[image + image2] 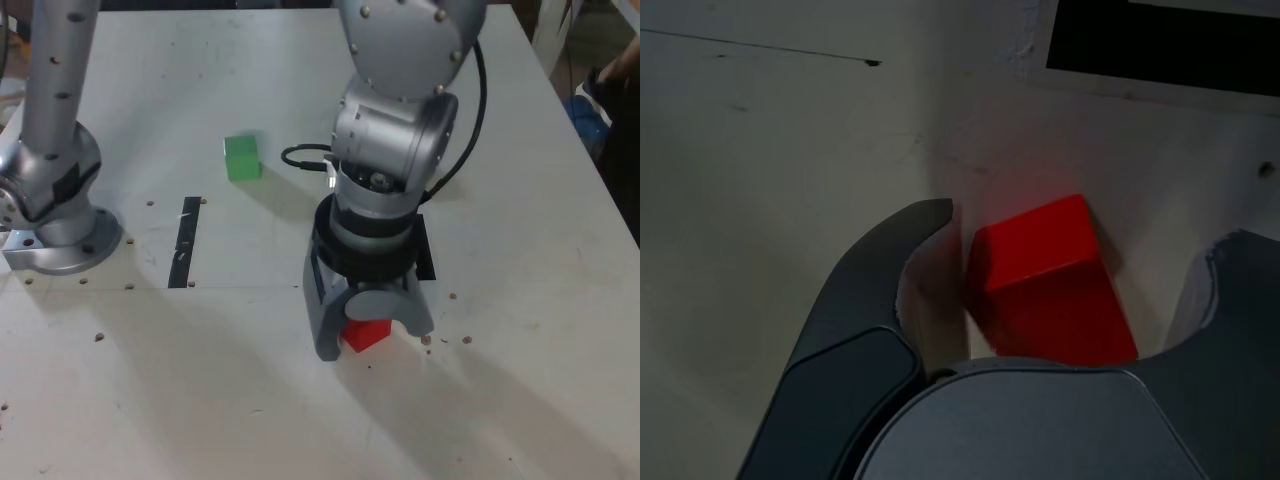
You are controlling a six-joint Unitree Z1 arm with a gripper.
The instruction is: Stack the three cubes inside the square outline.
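Our gripper (372, 322) is down on the table (520, 400) with its jaws spread on either side of the red cube (366, 334). In the wrist view there is a clear gap only on the right side of the red cube (1045, 285), so we are not pinching it yet. The cube sits turned a bit between the jaws. We think one jaw could hit a corner first and push or spin the cube away.

Just behind the gripper is the square outline (427, 258), mostly hidden by the arm. We cannot tell if anything sits inside it. It is close, so the carry should be short.

Farther back the green cube (241, 158) sits alone with lots of room. A black tape strip (186, 242) lies toward the exterior view's left. We do not see a yellow cube.
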